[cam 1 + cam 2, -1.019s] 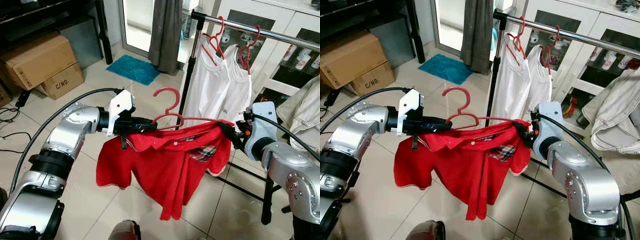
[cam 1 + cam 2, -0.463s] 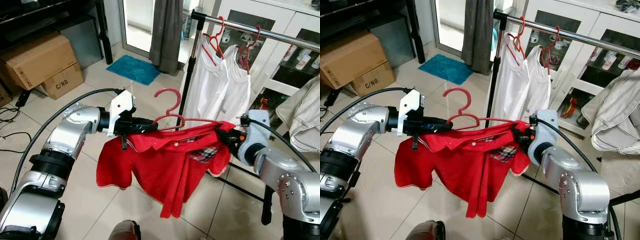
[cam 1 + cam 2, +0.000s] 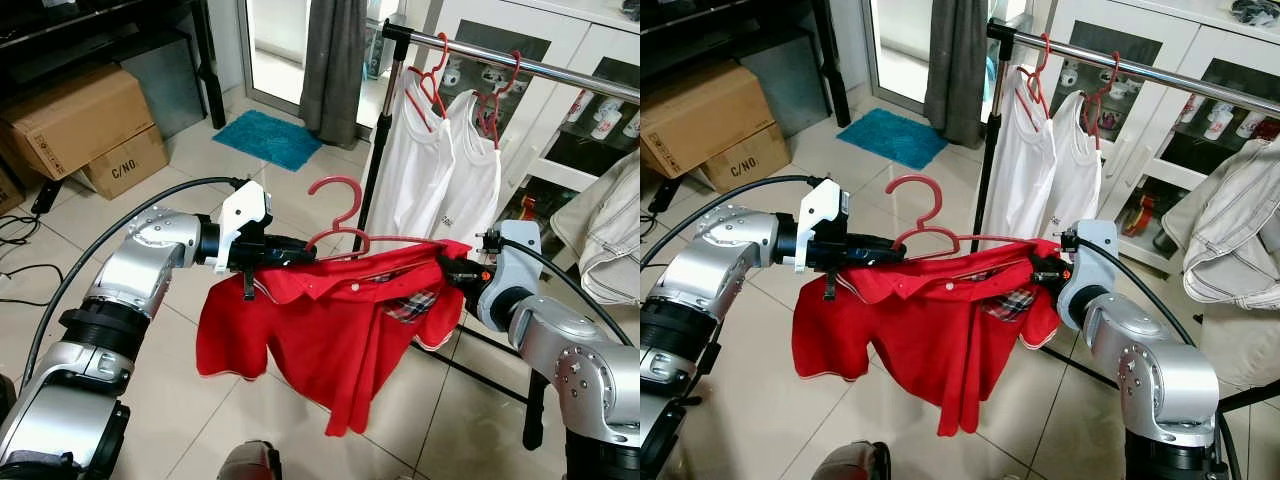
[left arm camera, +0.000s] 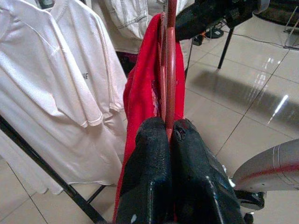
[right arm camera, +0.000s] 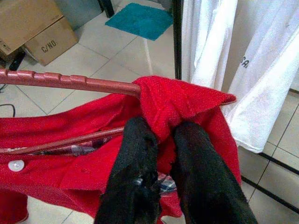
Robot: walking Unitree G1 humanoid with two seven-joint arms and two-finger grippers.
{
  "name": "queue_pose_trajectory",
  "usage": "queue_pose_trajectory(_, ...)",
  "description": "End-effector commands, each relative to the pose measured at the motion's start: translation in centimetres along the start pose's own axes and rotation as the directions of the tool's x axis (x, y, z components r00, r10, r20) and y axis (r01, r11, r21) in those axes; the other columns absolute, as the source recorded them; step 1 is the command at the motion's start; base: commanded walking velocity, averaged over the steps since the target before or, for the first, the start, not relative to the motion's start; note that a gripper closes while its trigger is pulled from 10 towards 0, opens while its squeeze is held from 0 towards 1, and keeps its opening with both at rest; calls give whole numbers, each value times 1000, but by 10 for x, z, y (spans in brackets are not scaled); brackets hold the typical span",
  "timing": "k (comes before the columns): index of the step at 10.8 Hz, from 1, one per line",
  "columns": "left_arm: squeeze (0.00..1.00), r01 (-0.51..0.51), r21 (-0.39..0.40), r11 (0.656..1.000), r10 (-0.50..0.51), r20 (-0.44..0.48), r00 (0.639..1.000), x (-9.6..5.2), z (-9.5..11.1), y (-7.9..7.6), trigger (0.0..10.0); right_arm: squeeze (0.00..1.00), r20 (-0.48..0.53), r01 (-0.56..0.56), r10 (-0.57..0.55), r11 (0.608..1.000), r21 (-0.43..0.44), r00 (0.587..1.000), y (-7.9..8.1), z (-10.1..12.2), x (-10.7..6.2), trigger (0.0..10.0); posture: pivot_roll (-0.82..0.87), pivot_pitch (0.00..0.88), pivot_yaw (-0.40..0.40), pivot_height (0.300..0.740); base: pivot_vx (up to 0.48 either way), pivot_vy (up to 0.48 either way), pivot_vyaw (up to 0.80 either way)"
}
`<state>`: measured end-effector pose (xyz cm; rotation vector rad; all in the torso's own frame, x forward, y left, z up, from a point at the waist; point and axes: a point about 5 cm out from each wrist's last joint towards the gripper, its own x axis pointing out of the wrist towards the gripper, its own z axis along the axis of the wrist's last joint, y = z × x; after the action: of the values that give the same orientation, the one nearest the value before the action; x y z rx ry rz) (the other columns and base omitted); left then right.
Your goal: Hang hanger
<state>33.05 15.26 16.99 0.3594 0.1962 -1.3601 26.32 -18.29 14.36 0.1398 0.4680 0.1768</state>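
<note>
A red hanger [image 3: 335,200] is held level in front of me, with a red polo shirt [image 3: 330,320] draped over it. My left gripper [image 3: 295,250] is shut on the hanger's left end; the left wrist view has the hanger bar [image 4: 170,70] clamped between the fingertips. My right gripper [image 3: 450,268] pinches the shirt's shoulder at the hanger's right end. In the right wrist view the red cloth [image 5: 187,100] bunches between the two fingers beside the ribbed hanger arm [image 5: 70,80]. The chrome rail [image 3: 500,55] runs above and behind, carrying two white shirts [image 3: 440,170] on red hangers.
The rack's black upright [image 3: 378,150] stands just behind the hanger, and its foot [image 3: 535,400] crosses the floor at right. Cardboard boxes [image 3: 80,120] sit at far left, a teal mat [image 3: 268,138] and grey curtain [image 3: 335,60] behind. A beige garment [image 3: 610,230] hangs at right.
My right arm drew in toward the hanger's right end, then eased back slightly with the shirt shoulder in its grip. The shirt's hem swung a little. The left arm stayed still.
</note>
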Motion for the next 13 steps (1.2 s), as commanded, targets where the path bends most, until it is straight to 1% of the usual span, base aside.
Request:
queue_pose_trajectory(1, 0, -15, 34, 999, 15, 18, 1000, -3, 7, 3, 0, 0, 2, 11, -11, 1000, 5, 1000, -3, 0, 0, 0, 35, 43, -11, 740, 0, 0, 0)
queue_pose_trajectory(3, 0, -28, 41, 999, 29, -14, 999, -3, 3, 4, 0, 0, 30, -2, 2, 1000, 6, 1000, -2, 4, -1, 0, 31, 45, -9, 740, 0, 0, 0)
queue_pose_trajectory(5, 0, -36, 47, 998, 37, -26, 999, -2, 2, 5, 0, 0, 35, -9, 9, 1000, 8, 999, -1, 5, -1, 0, 31, 45, -9, 740, 0, 0, 0)
queue_pose_trajectory(6, 0, -40, 55, 998, 43, -49, 998, -2, 0, 6, 0, 0, 47, -22, 21, 1000, 12, 999, 1, 8, -2, 0, 31, 45, -9, 740, 0, 0, 0)
queue_pose_trajectory(8, 0, -39, 65, 997, 49, -152, 987, 1, -12, 6, 0, 0, 68, -52, 51, 999, 10, 996, 6, 14, -4, 0, 27, 48, -7, 740, 0, 0, 0)
queue_pose_trajectory(9, 0, -47, 67, 997, 59, -182, 982, 3, -15, 6, 0, 0, 74, -64, 64, 998, 7, 995, 8, 16, -5, 0, 26, 48, -6, 740, 0, 0, 0)
queue_pose_trajectory(11, 0, -72, 76, 994, 86, -201, 976, 10, -17, 9, 0, 0, 78, -97, 96, 995, 2, 992, 15, 17, -5, 0, 26, 47, -6, 740, 0, 0, 0)
queue_pose_trajectory(12, 0, -101, 86, 991, 116, -187, 976, 16, -15, 12, 0, 0, 73, -111, 111, 994, 0, 991, 19, 17, -5, 0, 24, 47, -7, 740, 0, 0, 0)
queue_pose_trajectory(13, 0, -101, 85, 991, 113, -153, 982, 26, -10, 13, 0, 0, 65, -124, 123, 992, -1, 990, 22, 15, -5, 0, 24, 47, -7, 740, 0, 0, 0)
